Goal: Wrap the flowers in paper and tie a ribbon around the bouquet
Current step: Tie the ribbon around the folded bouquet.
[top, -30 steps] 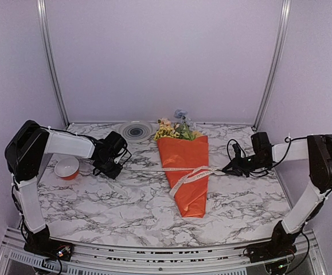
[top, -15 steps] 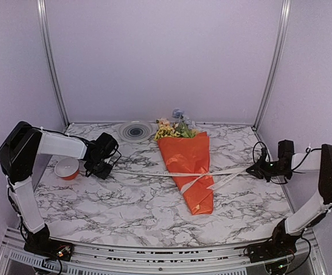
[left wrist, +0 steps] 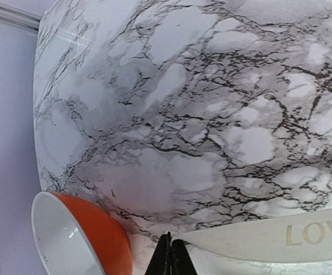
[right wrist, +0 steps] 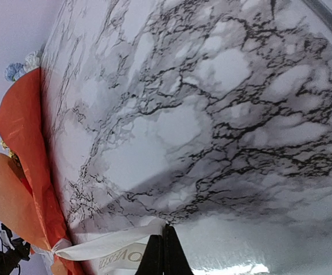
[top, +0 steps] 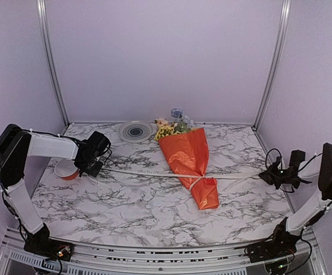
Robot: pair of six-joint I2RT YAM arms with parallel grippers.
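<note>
The bouquet (top: 190, 166) lies near the middle of the surface (top: 120, 200), blossoms toward the back wall; the ribbon (top: 143, 171) is cinched round its narrow part and runs taut to both sides; the left claw (top: 91, 167) is pressed together on one end, the right claw (top: 269, 176) pinches the other. A harder pull could tear the thin paper (top: 183, 150) at the knot or slip the ribbon from a claw; an uneven pull would likely drag the bouquet sideways; the left claw sits just beside the orange bowl (top: 66, 169) and might knock it. The surface is white marble-patterned with dark veins; a plate (top: 135, 131) rests at the back; the walls (top: 166, 57) are pale lilac, with metal posts in the corners.
</note>
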